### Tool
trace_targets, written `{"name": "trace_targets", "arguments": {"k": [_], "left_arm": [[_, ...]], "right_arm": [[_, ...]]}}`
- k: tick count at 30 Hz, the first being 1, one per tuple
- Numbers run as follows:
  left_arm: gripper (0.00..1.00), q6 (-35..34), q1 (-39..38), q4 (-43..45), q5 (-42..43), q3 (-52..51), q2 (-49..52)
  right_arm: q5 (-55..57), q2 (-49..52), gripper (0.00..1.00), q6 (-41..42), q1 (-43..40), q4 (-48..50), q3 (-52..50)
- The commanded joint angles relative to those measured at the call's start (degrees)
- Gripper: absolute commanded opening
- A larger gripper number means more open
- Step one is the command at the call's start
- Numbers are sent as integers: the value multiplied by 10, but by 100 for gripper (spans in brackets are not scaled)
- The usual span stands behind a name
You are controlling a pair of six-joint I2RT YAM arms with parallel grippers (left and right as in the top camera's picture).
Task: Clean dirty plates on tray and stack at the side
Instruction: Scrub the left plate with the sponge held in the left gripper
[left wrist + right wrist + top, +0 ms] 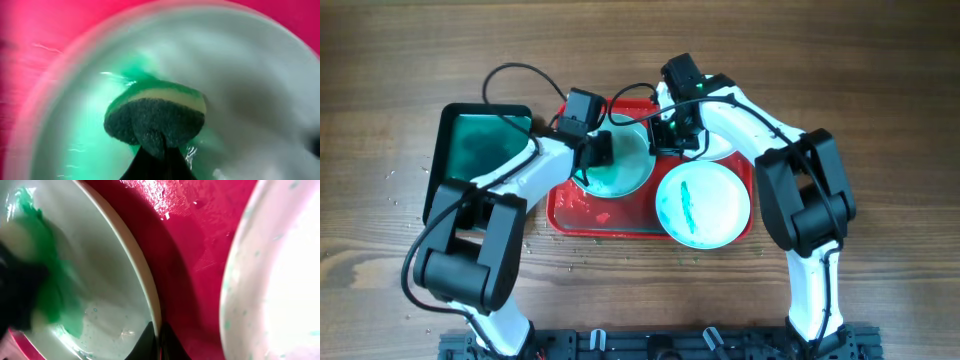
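Sponge (155, 117) on unmarked plate (250, 100)

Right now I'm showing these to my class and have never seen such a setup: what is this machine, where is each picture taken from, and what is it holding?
These are two white robot arms at a wooden table. One picture looks down from above; the other two come from cameras on each wrist. A red tray holds white plates smeared teal-green. One smeared plate lies nearest the robot. A dark green tray sits beside the red one. The left claw is shut on a sponge, pressing it onto the middle plate. The right claw is shut at that plate's rim, seemingly steadying it.
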Motion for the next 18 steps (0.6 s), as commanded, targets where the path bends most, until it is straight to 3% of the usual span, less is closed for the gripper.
{"name": "trace_targets", "arguments": {"k": [1, 4, 7, 10, 15, 18], "left_arm": [[4, 65, -14, -17, 231, -25, 30], [4, 52, -14, 55, 189, -25, 29], [4, -21, -14, 119, 5, -25, 30], [4, -43, -14, 138, -153, -25, 30], [4, -80, -14, 52, -267, -25, 30], [4, -115, -14, -44, -225, -25, 30]], "right_arm": [[-56, 12, 4, -30, 7, 12, 9], [-56, 12, 4, -30, 7, 11, 9], [-56, 12, 4, -30, 7, 10, 9], [-55, 12, 4, -30, 7, 11, 9], [-53, 12, 4, -30, 7, 12, 9], [-53, 12, 4, -30, 7, 16, 9]]}}
